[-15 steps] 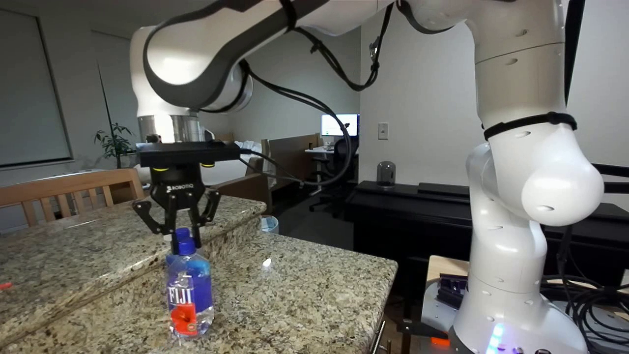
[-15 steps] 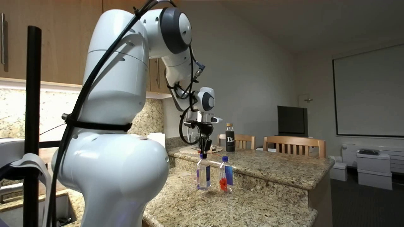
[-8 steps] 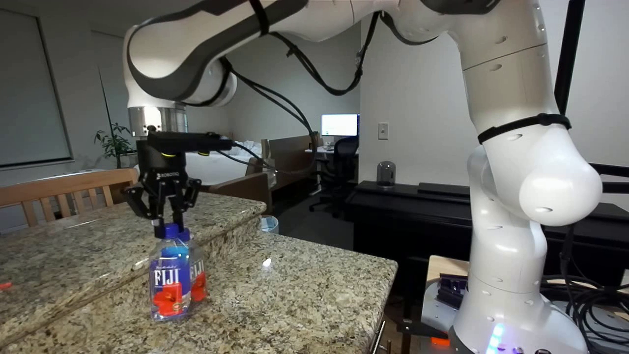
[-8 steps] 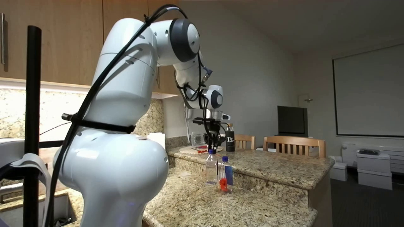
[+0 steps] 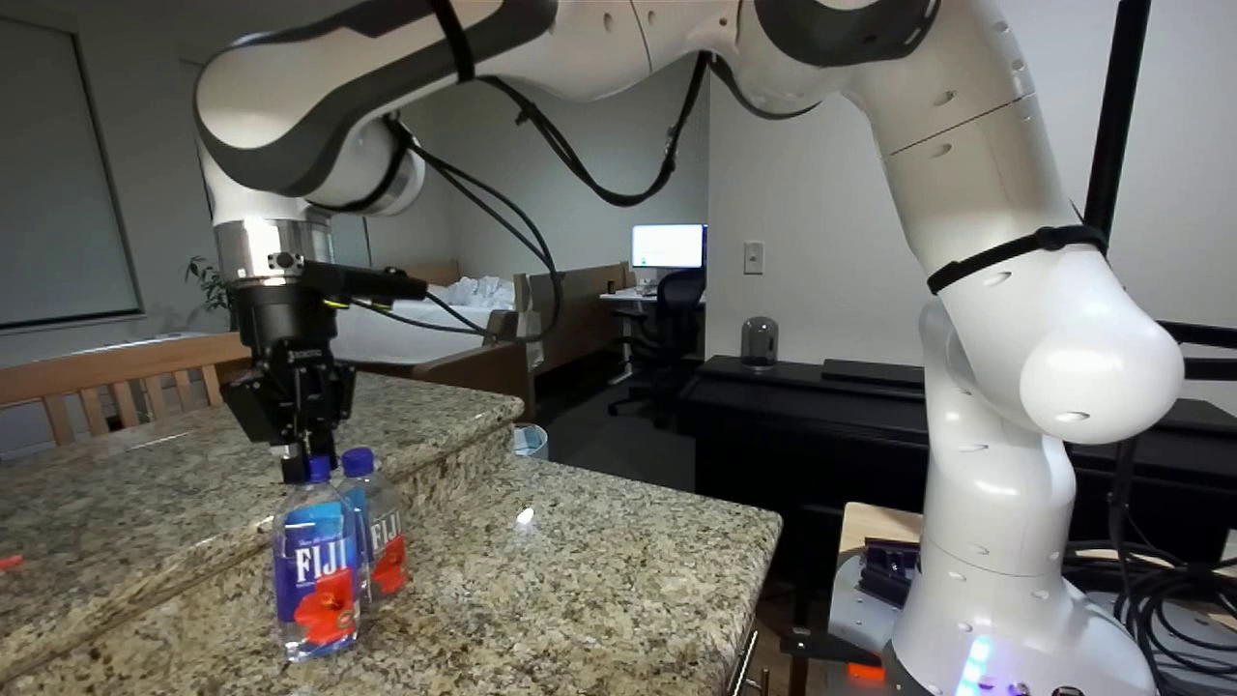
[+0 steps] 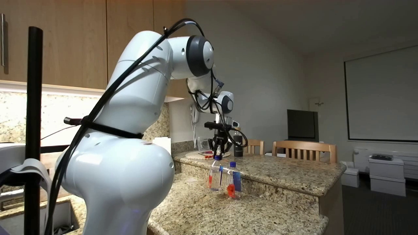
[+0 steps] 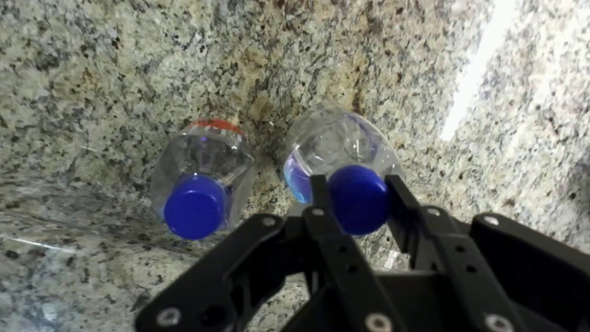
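Note:
My gripper (image 5: 307, 466) is shut on the blue cap of a clear FIJI water bottle (image 5: 317, 570). In the wrist view the held bottle's cap (image 7: 358, 199) sits between the two fingers. The held bottle (image 6: 216, 178) hangs about upright low over the granite counter; I cannot tell whether its base touches. A second FIJI bottle (image 5: 385, 551) stands upright close beside it, partly hidden behind it in an exterior view. The second bottle (image 7: 196, 203) is left of the fingers in the wrist view, with a small gap. It also shows in an exterior view (image 6: 233, 181).
A raised granite ledge (image 6: 277, 168) runs behind both bottles. On it stand a black bottle with a wooden cap (image 6: 238, 150) and a round mat (image 6: 195, 155) with small red items. Wooden chairs (image 6: 303, 150) stand beyond the ledge. A sink (image 6: 67, 213) is near the robot's base.
My gripper has carried the held bottle towards the ledge and turned it, so its label now faces out more fully in an exterior view. The second bottle has not moved.

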Motion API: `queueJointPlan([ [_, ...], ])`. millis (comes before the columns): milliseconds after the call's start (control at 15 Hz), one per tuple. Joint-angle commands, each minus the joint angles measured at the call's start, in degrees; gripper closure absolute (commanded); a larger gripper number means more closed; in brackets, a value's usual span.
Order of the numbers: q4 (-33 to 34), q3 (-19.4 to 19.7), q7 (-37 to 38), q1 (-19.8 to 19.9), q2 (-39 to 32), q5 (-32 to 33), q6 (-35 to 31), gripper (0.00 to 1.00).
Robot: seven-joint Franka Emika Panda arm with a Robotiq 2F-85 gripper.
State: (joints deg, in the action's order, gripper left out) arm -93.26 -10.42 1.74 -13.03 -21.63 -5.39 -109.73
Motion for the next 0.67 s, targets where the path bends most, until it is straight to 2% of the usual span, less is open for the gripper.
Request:
queueJointPlan([
  [0,5.7,-1.1,-8.4,0.0,-2.6,2.2,7.5,0.92],
  [67,6.5,-1.1,-10.0,-0.4,-3.0,3.5,9.3,0.92],
  [133,3.8,-0.7,-6.1,-0.2,-2.3,1.7,5.4,0.67],
  [533,5.5,-0.9,-8.1,-0.7,-3.4,2.7,7.3,0.67],
  [600,5.5,-0.9,-8.1,-0.7,-3.4,2.7,7.3,0.92],
])
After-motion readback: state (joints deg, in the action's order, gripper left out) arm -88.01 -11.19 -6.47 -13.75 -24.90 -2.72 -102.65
